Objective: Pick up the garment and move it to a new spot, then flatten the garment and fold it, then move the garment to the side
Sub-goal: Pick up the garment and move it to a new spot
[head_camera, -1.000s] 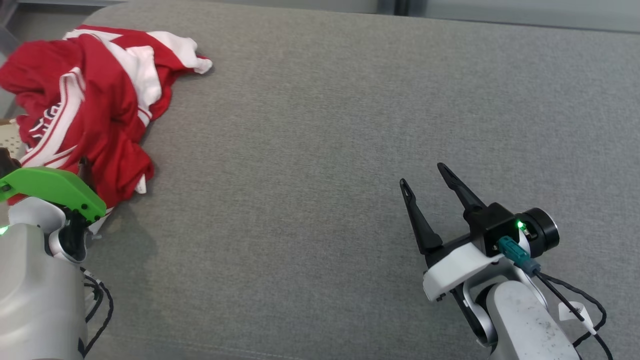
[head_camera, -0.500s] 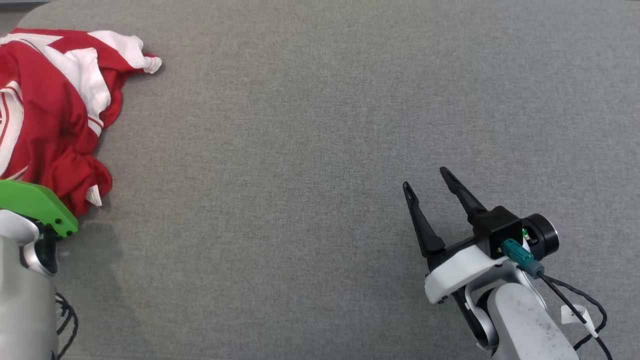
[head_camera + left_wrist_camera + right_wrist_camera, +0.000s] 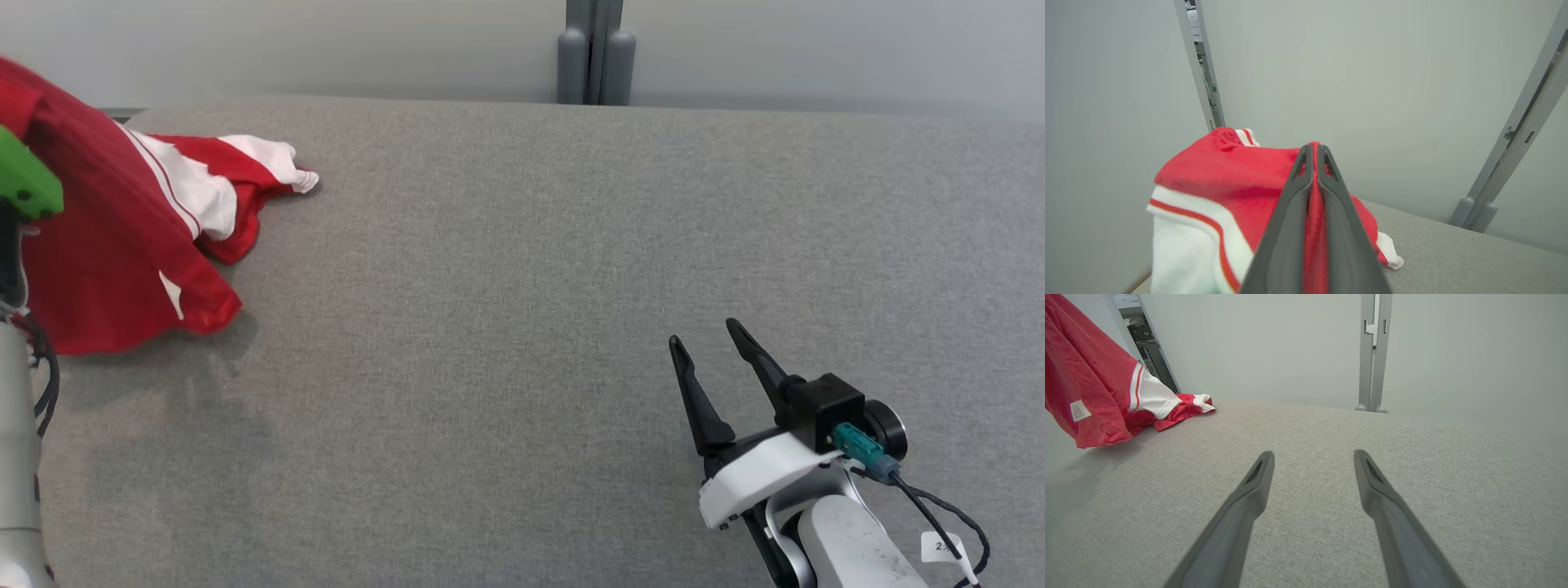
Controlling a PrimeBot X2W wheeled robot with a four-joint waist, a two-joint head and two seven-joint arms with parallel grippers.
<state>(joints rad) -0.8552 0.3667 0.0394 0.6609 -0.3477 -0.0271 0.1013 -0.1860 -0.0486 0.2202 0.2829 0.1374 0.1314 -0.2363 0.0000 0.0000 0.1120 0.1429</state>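
The garment (image 3: pixel 122 253) is a red jersey with white striped panels, hanging at the far left of the grey surface, one white sleeve end still resting on the cloth. In the left wrist view my left gripper (image 3: pixel 1312 152) is shut, red fabric of the garment (image 3: pixel 1229 179) pinched between its two dark fingers. The garment (image 3: pixel 1090 396) hangs lifted at the left of the right wrist view, a white label near its hem. My right gripper (image 3: pixel 706 339) hovers open over bare surface at the lower right, far from the garment; its fingers (image 3: pixel 1249 498) are spread wide.
The grey fabric-covered surface (image 3: pixel 522 286) runs wide between garment and right gripper. A pale wall with a grey upright post (image 3: pixel 596 53) stands behind its far edge. A second grey post (image 3: pixel 1515 143) shows in the left wrist view.
My left gripper has closed on the garment and lifted it, so the crumpled heap now hangs stretched. The head camera has tilted up, bringing the back wall into view. The right arm has stayed put.
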